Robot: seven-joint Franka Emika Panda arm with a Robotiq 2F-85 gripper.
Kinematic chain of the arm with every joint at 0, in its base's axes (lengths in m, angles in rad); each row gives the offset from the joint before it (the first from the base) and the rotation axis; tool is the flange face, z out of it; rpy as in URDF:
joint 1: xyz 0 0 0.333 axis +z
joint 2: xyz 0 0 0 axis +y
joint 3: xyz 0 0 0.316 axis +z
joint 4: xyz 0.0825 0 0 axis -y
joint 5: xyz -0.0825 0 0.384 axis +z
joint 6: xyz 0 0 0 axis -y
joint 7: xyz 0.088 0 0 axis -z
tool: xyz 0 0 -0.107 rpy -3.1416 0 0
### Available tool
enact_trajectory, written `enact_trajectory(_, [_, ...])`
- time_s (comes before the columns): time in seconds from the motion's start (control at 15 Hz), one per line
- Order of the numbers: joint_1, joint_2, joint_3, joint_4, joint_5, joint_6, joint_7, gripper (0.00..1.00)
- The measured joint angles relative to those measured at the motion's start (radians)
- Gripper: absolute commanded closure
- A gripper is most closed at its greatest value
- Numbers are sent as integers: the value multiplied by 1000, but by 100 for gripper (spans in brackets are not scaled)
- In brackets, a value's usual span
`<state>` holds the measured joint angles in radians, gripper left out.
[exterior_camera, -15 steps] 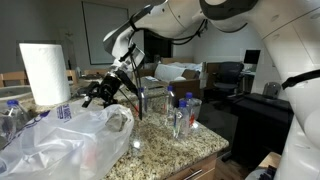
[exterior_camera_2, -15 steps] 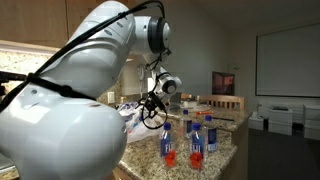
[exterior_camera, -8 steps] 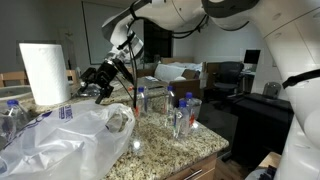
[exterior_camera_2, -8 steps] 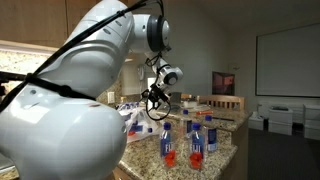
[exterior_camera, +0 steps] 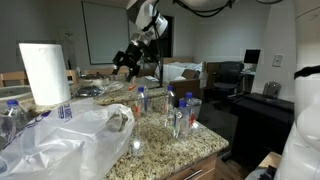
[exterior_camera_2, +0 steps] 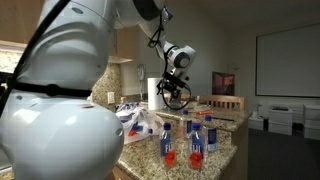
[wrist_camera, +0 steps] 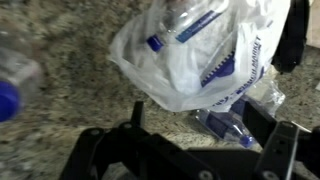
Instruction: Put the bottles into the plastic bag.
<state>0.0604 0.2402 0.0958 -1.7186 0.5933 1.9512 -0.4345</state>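
Observation:
My gripper (exterior_camera: 130,60) hangs high above the granite counter, beyond the clear plastic bag (exterior_camera: 70,140), and also shows in the other exterior view (exterior_camera_2: 178,92). In the wrist view its fingers (wrist_camera: 200,125) are spread open and empty. Far below them lies the bag (wrist_camera: 200,50) with a blue-labelled bottle (wrist_camera: 190,25) inside. Another bottle (wrist_camera: 225,125) lies on the counter at the bag's edge. Four bottles stand upright on the counter (exterior_camera: 140,100) (exterior_camera: 178,118) (exterior_camera: 192,108); they also show in the other exterior view (exterior_camera_2: 168,142) (exterior_camera_2: 196,140) (exterior_camera_2: 210,132).
A paper towel roll (exterior_camera: 44,72) stands behind the bag. More bottles (exterior_camera: 10,115) sit at the far left. The counter edge (exterior_camera: 190,155) drops off near the upright bottles. A blue-capped bottle (wrist_camera: 10,90) is blurred at the wrist view's left edge.
The gripper has risen from just above the bag and swung up and to the right, still over the counter. The upright bottles and the bag have not moved.

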Motion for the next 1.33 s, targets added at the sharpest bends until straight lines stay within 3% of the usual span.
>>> enact_trajectory(0.33, [-35, -141, -69, -149, -246, 23, 43, 0])
enact_trajectory(0.73, [-3, -128, -49, -239, -441, 200, 176, 0])
enact_trajectory(1.27, [30, -32, -36, -209, -640, 341, 379, 0])
enact_trajectory(1.33, [31, -17, -37, -194, -652, 342, 394, 4])
